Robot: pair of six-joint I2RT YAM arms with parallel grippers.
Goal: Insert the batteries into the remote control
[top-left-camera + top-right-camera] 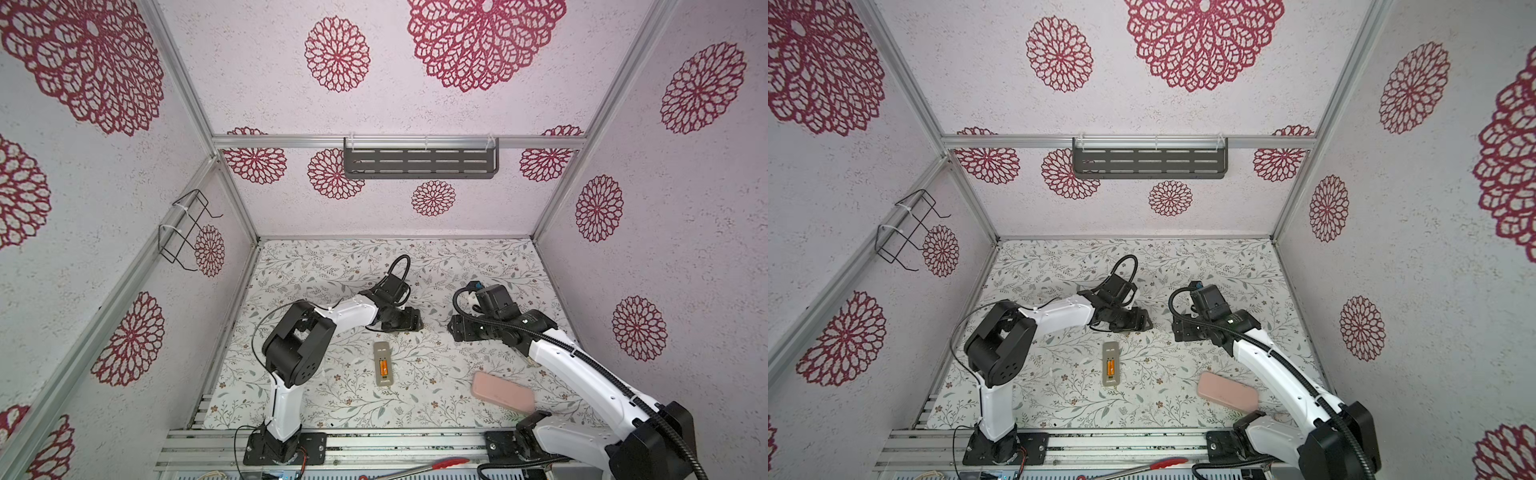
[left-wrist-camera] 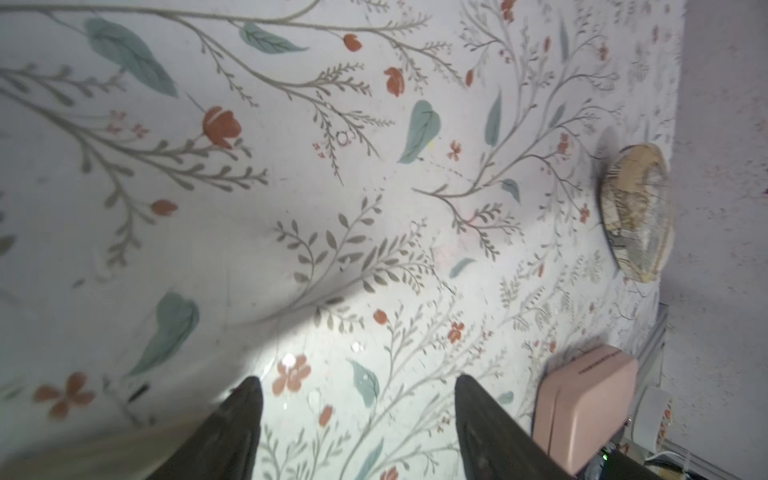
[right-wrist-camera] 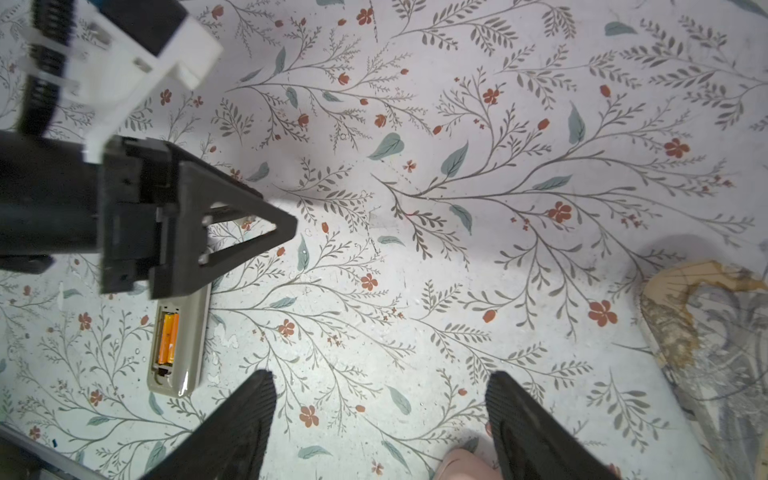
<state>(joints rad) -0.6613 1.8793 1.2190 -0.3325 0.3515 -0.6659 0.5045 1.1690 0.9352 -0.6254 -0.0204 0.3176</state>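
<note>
Right wrist view: batteries fill remote control bay; left end effector, right end effector both spread wide, empty.

Remote control end behind left fingers

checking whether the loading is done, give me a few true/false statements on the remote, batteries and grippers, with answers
1. Both batteries lie in the open compartment of the remote control. True.
2. The left gripper holds a battery. False: it is open and empty.
3. The remote control lies buttons up. False: its back faces up.
4. The pink pad lies apart from the remote control, on the right arm's side. True.
5. The right gripper is shut on the remote control. False: it is open, holding nothing.
</note>
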